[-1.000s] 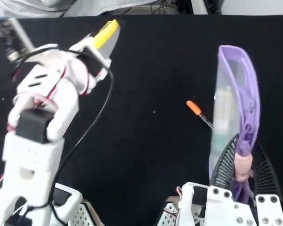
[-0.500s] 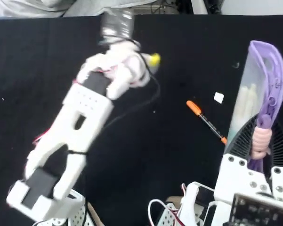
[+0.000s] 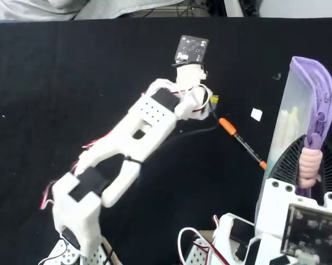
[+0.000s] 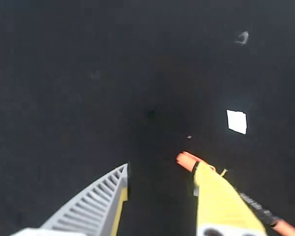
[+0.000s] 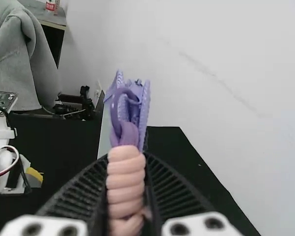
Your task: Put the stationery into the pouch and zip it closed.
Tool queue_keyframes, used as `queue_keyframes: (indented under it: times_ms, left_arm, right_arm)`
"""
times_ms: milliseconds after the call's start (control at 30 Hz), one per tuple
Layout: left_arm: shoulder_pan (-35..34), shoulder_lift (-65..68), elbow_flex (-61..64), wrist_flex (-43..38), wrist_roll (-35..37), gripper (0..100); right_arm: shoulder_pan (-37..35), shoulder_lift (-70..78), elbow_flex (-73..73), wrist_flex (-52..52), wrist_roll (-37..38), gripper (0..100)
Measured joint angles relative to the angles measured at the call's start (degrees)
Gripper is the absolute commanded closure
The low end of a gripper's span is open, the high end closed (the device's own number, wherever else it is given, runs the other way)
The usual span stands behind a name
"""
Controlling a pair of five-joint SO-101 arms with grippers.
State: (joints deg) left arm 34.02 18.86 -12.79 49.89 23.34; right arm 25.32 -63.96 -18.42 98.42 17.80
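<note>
Left gripper [image 3: 212, 104], seen from the high view, hangs low over the black table [image 3: 72, 83], just beside the orange cap of the pen [image 3: 240, 141]. A second ago it was far off near the table's back edge, a little left of the middle, and half a second ago it was midway across, so the arm has swung in towards the pen. The right gripper [image 3: 305, 168] holds the pouch [image 3: 298, 105] upright at the right edge. Since a second ago the pouch has shifted to the right, uncovering the pen's far end and a small white scrap [image 3: 256, 115] on the cloth. The pen itself lies where it was. From the left wrist view, the left gripper [image 4: 162, 169] stands part open and holds nothing. The pen [image 4: 186, 160] lies on the table [image 4: 64, 73] with its orange cap at the tip of the yellow finger [image 4: 216, 201], which covers part of the barrel. The white scrap [image 4: 236, 121] lies a little beyond. From the right wrist view, the right gripper [image 5: 126, 160] is clamped on the lower end of the pouch [image 5: 130, 105], with a pink loop [image 5: 123, 182] squeezed between its black ribbed fingers [image 5: 83, 189] and the purple zip edge rising above them.
</note>
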Motion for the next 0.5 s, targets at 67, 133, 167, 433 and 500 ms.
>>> queue_keyframes:
  times_ms: [67,133,167,433,500]
  left_arm:
    - [1.6,3.8,-4.1,2.4,5.5,78]
    - [3.3,7.8,-8.4,4.3,12.0,78]
    - [4.0,9.8,-10.7,5.2,15.8,78]
    - [9.8,26.0,-28.2,9.4,42.1,78]
    - [10.1,30.2,-32.0,9.4,46.6,78]
  right_arm:
    - [0.0,1.3,-1.3,0.9,0.0,98.8]
    - [0.0,2.1,-2.0,1.1,0.0,98.8]
    - [0.0,2.2,-2.2,1.1,0.0,98.8]
    - [0.0,2.2,-2.3,1.1,0.0,98.8]
    - [0.0,2.2,-2.3,1.1,0.0,98.8]
